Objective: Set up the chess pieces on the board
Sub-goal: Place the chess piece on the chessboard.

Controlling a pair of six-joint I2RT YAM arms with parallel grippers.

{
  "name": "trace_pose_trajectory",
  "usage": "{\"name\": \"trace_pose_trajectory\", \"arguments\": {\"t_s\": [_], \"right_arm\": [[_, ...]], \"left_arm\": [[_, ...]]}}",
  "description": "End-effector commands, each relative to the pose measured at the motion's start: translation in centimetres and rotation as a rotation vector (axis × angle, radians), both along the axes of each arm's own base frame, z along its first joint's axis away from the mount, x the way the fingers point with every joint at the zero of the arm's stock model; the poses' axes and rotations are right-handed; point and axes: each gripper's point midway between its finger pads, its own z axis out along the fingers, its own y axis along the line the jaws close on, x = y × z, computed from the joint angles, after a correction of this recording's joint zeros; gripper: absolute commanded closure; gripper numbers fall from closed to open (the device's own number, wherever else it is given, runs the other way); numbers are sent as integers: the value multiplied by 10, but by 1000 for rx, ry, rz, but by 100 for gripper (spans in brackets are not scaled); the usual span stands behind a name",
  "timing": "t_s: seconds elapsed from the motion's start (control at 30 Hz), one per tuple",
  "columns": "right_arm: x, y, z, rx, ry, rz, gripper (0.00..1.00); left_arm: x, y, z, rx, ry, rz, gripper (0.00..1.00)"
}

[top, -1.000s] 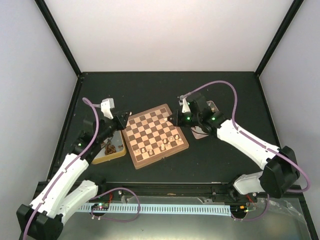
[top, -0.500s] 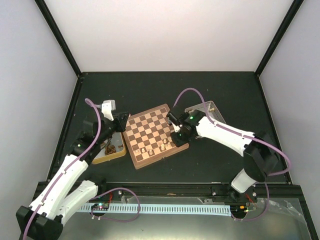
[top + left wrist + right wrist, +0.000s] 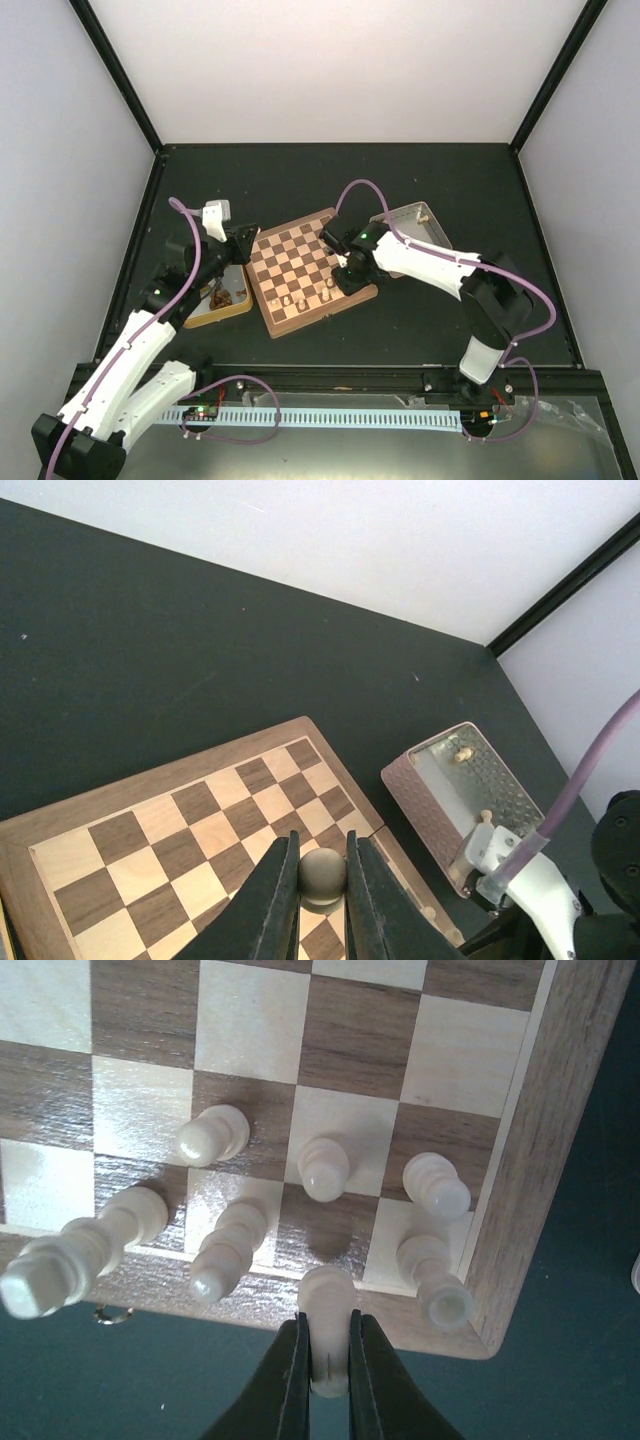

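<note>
Right gripper (image 3: 325,1335) pinches a pale cream wooden chessman (image 3: 326,1295) over the tan-and-brown checked board (image 3: 510,1160)'s crowded corner, seemingly to seat it; left gripper (image 3: 321,852) pinches a dull round-headed piece (image 3: 322,875) aloft.

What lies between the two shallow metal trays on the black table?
The square wooden chessboard with tan and brown checks fills the gap between the left tray and right tray, shown in the top external view.
</note>
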Motion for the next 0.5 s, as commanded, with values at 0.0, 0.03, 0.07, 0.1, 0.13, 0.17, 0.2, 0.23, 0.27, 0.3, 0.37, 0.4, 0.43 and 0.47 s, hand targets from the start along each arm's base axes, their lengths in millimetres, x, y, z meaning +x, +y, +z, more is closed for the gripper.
{"name": "trace_pose_trajectory", "arguments": {"t_s": [0.0, 0.03, 0.07, 0.1, 0.13, 0.17, 0.2, 0.23, 0.27, 0.3, 0.37, 0.4, 0.43, 0.47], "right_arm": [[13, 9, -1, -6, -51, 1, 97], [14, 9, -3, -7, -51, 0, 97], [14, 9, -4, -9, -49, -3, 97], [15, 11, -5, -6, -48, -2, 96], [14, 11, -7, -5, -46, -1, 96], [15, 12, -8, -7, -44, 0, 96], [15, 12, -9, -9, -44, -1, 95], [15, 12, -11, -12, -45, -1, 95], [16, 11, -12, -17, -46, -1, 94], [16, 11, -13, -18, -44, -1, 94], [15, 12, -14, -16, -42, 1, 92], [15, 12, -13, -15, -41, 0, 91], [15, 11, -13, -15, -42, -1, 89], [15, 11, -11, -14, -43, -2, 86]], "left_arm": [[1, 1, 12, 4, -42, -2, 98], [2, 1, 11, 5, -40, -2, 98], [2, 1, 11, 5, -41, -2, 98], [2, 1, 11, 5, -38, -2, 99], [2, 1, 10, 5, -38, -2, 98], [2, 1, 10, 7, -36, -1, 98], [2, 1, 10, 7, -36, -1, 98], [2, 1, 9, 8, -36, 0, 98], [2, 1, 9, 7, -34, 0, 98], [2, 1, 9, 7, -34, 0, 98], [2, 2, 9, 7, -34, 1, 98], [2, 2, 9, 7, -32, 1, 98], [1, 2, 8, 8, -29, -1, 99], [0, 1, 8, 8, -26, -3, 98]]}}
